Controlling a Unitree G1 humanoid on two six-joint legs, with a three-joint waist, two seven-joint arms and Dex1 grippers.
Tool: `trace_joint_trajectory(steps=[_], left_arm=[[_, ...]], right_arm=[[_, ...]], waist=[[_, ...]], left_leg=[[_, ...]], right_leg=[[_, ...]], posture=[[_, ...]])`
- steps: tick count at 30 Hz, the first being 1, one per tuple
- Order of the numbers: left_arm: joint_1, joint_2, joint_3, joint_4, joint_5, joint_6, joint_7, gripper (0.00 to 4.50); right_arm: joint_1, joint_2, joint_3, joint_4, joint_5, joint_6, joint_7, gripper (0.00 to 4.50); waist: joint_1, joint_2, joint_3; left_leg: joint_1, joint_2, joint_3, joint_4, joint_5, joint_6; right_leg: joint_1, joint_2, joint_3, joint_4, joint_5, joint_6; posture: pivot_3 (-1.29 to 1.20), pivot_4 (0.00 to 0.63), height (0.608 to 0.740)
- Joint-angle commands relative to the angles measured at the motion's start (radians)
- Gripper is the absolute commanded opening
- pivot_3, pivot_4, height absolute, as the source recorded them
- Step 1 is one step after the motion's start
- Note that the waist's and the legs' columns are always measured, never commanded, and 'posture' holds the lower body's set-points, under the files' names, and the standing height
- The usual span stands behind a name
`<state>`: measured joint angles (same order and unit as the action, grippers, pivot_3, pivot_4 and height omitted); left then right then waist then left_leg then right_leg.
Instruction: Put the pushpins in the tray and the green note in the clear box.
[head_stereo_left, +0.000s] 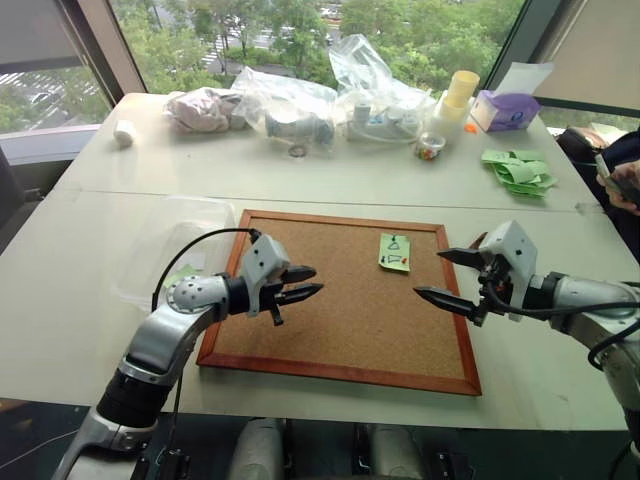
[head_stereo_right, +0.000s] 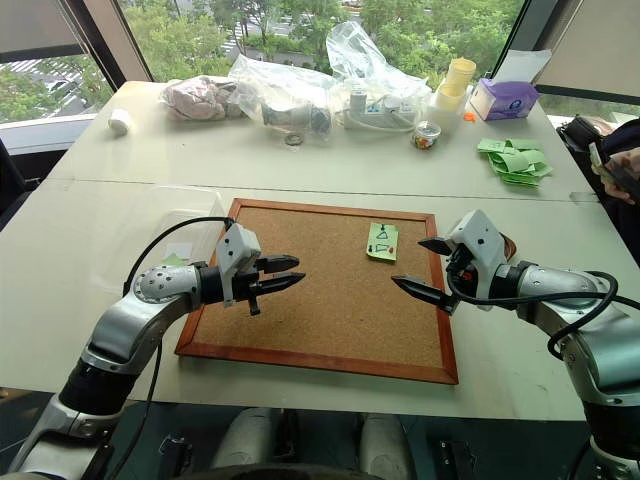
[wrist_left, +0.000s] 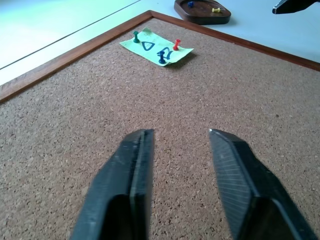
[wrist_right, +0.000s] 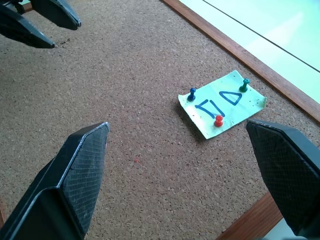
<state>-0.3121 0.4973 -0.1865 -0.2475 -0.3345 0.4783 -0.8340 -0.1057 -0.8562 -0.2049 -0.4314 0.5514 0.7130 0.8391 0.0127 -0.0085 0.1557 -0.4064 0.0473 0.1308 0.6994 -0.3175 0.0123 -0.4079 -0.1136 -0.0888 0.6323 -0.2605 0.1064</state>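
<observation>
While both arms hang low over the corkboard (head_stereo_left: 345, 300), I've got nothing gripped yet. Left tool (head_stereo_left: 303, 283) sits nearest me over the board's left half, fingers narrowly apart w/ a visible gap in the left wrist view, clamped on nothing. Right tool (head_stereo_left: 442, 276) hovers over the board's right edge, fingers spread wide, also empty.

Further out, the green note (head_stereo_left: 395, 252) is pinned flat near the board's far right corner. The pushpins (wrist_right: 218, 120) on it number 3: 1 red, 1 blue, 1 green. So no note move done, and I judge these 3 pins must come out first.

The tray (wrist_left: 202, 10) lies on the tabletop just beside the board's right frame, and already holds 2 pins, 1 blue, 1 yellow, so I'd say the pin job is partly done. The clear box (head_stereo_left: 170, 250) sits on the tabletop left of the board, holding no triangle-marked note.

Wrist views best resolve pin colours and the drawn triangle; the left wrist view alone shows the tray's contents. Head views give the overall layout, incl. the box.
</observation>
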Motion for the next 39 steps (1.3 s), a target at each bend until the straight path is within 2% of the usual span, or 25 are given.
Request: trace_joint_trajectory(steps=[1,3,10,17,21,29,35,38,39], left_arm=[[-0.026,-0.036,-0.038,0.025,0.055,-0.056,0.029,0.82],[-0.029,-0.064,-0.061,0.063,0.083,-0.064,0.048,0.05],[-0.041,-0.143,-0.099,0.201,0.148,-0.105,0.086,0.05],[-0.031,-0.149,-0.124,0.257,0.207,-0.148,0.108,0.05],[-0.007,-0.149,-0.128,0.266,0.226,-0.152,0.123,0.05],[0.016,-0.161,-0.126,0.235,0.225,-0.135,0.137,0.05],[0.029,-0.155,-0.125,0.212,0.223,-0.124,0.145,0.05],[0.035,-0.152,-0.126,0.202,0.222,-0.120,0.148,0.00],[0.036,-0.151,-0.126,0.200,0.222,-0.119,0.149,0.00]], right_arm=[[-0.017,-0.003,-0.011,-0.014,-0.002,-0.017,-0.006,4.49],[-0.038,0.016,-0.007,-0.001,-0.006,-0.013,-0.034,4.49],[-0.159,0.110,0.048,0.099,-0.036,0.000,-0.121,4.49],[-0.293,0.156,0.144,0.240,-0.108,0.003,-0.162,4.49],[-0.418,0.243,0.215,0.411,-0.177,-0.028,-0.194,4.49],[-0.512,0.319,0.269,0.635,-0.282,-0.120,-0.208,4.49],[-0.520,0.342,0.272,0.690,-0.314,-0.157,-0.191,4.49],[-0.520,0.349,0.273,0.698,-0.324,-0.167,-0.188,3.72],[-0.521,0.350,0.273,0.701,-0.328,-0.169,-0.187,3.27]], waist=[[0.000,0.000,0.000],[0.000,0.000,0.000],[0.000,0.000,0.000],[0.001,0.001,-0.001],[-0.004,0.004,-0.003],[-0.004,0.006,-0.004],[-0.006,0.007,-0.004],[-0.008,0.007,-0.004],[-0.008,0.007,-0.004]], left_leg=[[0.000,0.000,0.000,0.000,0.000,0.000],[0.000,0.000,0.000,0.000,0.000,0.000],[0.000,0.000,0.001,0.000,0.000,0.000],[0.001,0.000,0.000,0.001,0.000,0.000],[0.002,0.000,0.001,0.001,0.000,0.000],[0.003,0.000,0.002,0.001,0.000,0.000],[0.003,0.000,0.002,0.000,0.000,0.000],[0.003,0.000,0.002,0.000,0.000,0.000],[0.003,0.000,0.002,0.000,0.000,0.000]], right_leg=[[0.000,0.000,0.000,0.000,0.000,0.000],[0.000,0.000,0.000,0.000,0.000,0.000],[0.000,0.001,0.000,0.000,0.000,0.000],[0.001,0.000,0.000,0.000,0.000,0.000],[0.002,0.000,0.000,0.000,0.001,-0.001],[0.003,0.000,0.000,0.000,0.001,-0.001],[0.003,0.000,0.000,0.001,0.001,-0.001],[0.003,0.000,0.000,0.001,0.001,-0.001],[0.003,0.000,0.000,0.001,0.001,-0.001]], posture=[[0.00,0.150,0.740],[0.00,0.150,0.740],[0.00,0.150,0.740],[0.00,0.150,0.740],[0.00,0.150,0.740],[0.00,0.150,0.740],[0.00,0.150,0.740],[0.00,0.150,0.740],[0.00,0.150,0.740]])
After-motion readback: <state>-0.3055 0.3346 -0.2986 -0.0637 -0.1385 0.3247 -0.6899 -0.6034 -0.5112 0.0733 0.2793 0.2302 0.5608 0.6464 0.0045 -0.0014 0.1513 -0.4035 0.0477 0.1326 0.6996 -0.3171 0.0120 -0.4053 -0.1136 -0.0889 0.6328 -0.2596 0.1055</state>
